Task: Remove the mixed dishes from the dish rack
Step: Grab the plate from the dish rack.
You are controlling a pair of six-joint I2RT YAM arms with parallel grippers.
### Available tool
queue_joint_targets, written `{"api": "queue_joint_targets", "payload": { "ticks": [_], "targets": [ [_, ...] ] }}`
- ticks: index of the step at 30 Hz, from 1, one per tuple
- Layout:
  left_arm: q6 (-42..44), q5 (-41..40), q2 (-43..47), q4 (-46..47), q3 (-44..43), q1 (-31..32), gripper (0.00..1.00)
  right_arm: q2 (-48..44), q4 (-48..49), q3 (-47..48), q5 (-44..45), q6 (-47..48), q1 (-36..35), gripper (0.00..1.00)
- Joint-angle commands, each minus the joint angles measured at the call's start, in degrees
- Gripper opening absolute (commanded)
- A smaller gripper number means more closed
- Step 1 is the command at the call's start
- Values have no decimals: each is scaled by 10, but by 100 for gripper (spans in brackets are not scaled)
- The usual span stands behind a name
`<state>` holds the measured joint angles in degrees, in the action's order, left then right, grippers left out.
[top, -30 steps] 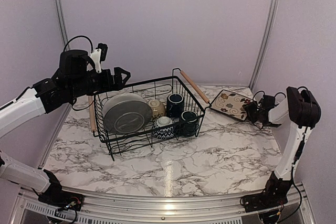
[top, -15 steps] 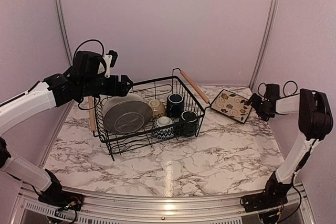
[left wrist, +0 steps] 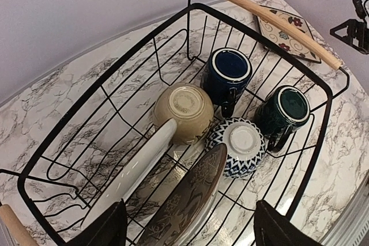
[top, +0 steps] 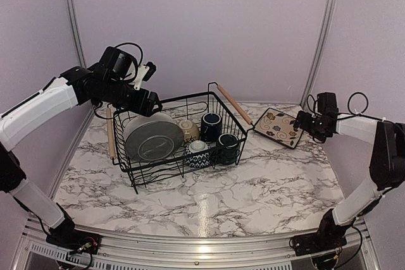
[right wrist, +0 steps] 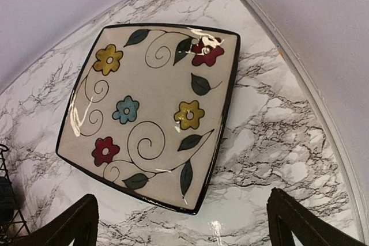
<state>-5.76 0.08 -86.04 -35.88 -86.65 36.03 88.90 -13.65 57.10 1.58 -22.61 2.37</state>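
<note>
Right tool [top: 301, 122] beside floral plate [top: 277, 124]

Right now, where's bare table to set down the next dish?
Widest bare patch: table between dish rack and the near edge. Smaller patch in front of square floral plate. Crowded inside the rack: mugs and bowls packed together.

No readable text, label or number shows anywhere.
</note>
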Motion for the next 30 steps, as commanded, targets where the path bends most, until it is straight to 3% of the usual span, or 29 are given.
{"api": "queue_joint_targets", "payload": {
  "ticks": [1,10,20,30],
  "targets": [
    [43,52,-47,-110,-45,-2,75,-87,49,-29,-29,0,0,98],
    [80,2,-100,-136,-68,-2,70,-144,70,-20,-142,40,1,99],
    [115,53,-131,-169,-77,-2,46,-160,91,-27,-187,16,1,95],
    [129,58,-142,-187,-77,-2,44,-154,100,-32,-199,4,0,94]
  ]
}}
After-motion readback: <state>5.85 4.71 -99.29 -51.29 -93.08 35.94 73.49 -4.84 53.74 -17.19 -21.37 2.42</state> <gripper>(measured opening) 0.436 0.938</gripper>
